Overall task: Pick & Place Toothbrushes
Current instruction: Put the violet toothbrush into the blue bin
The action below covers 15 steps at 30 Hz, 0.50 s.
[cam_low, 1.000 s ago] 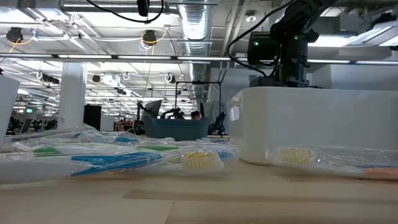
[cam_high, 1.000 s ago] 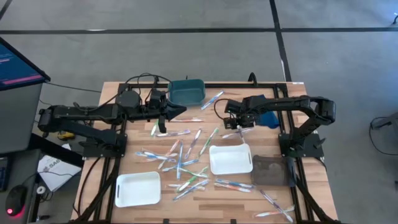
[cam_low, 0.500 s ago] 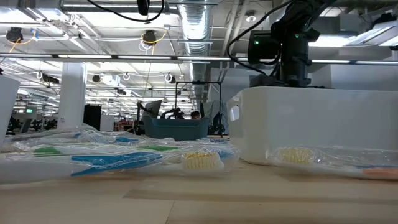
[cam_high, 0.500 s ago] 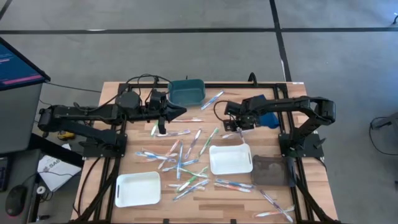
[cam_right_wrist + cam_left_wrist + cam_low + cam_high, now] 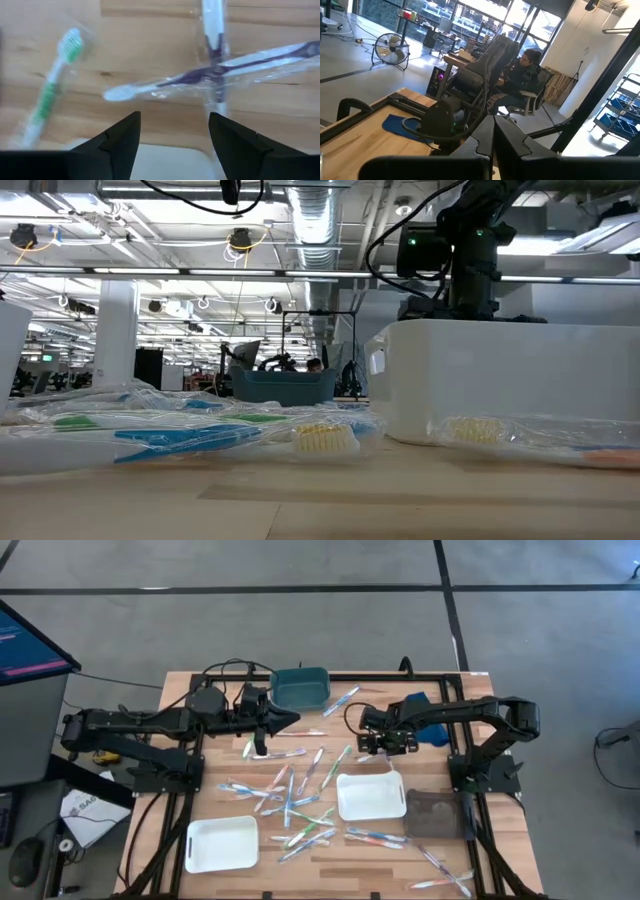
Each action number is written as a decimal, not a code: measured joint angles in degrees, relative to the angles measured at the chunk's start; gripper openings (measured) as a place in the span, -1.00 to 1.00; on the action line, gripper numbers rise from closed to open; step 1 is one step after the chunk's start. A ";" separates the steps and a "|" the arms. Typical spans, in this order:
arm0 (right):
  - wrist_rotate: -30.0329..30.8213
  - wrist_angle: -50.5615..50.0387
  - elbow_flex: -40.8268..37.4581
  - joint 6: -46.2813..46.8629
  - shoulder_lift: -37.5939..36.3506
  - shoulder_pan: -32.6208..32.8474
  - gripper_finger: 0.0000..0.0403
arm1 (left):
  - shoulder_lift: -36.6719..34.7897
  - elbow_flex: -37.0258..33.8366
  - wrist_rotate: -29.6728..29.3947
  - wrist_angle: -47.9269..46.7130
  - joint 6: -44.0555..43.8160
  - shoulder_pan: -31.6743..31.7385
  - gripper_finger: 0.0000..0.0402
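Observation:
Several toothbrushes (image 5: 296, 792) in clear wrappers lie scattered on the middle of the wooden table, with more near the right near corner (image 5: 440, 870). My right gripper (image 5: 386, 745) hovers open, pointing down, just beyond the far rim of a white tray (image 5: 370, 796). In the right wrist view, two crossed purple-and-white toothbrushes (image 5: 216, 75) and a green one (image 5: 49, 97) lie flat on the wood ahead of the open gripper (image 5: 174, 127). My left gripper (image 5: 288, 720) waits shut above the far left part of the table, its closed tips (image 5: 493, 142) in the left wrist view.
A teal bin (image 5: 300, 687) stands at the far edge, a second white tray (image 5: 222, 843) near the left near corner, a dark tray (image 5: 436, 813) right of the first. A blue cloth (image 5: 430, 730) lies under the right arm. A seated person (image 5: 522, 75) shows beyond the table.
My right gripper has moved a little toward the table's near edge, closer to the white tray's far rim, staying open.

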 joint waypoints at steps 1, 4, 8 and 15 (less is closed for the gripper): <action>0.78 0.96 -0.15 1.93 0.00 0.67 0.13 | 0.00 0.00 0.00 0.00 0.00 0.00 -0.98; 2.31 3.98 -0.16 5.56 0.00 2.06 0.14 | 0.00 0.00 0.00 0.00 0.00 0.00 -0.98; 2.48 4.42 -0.16 6.87 0.00 1.74 0.14 | 0.00 0.00 0.00 0.01 0.00 0.00 -0.98; 2.19 3.11 -0.16 4.46 0.00 1.75 0.13 | 0.00 0.00 0.00 -0.01 0.00 0.00 -0.98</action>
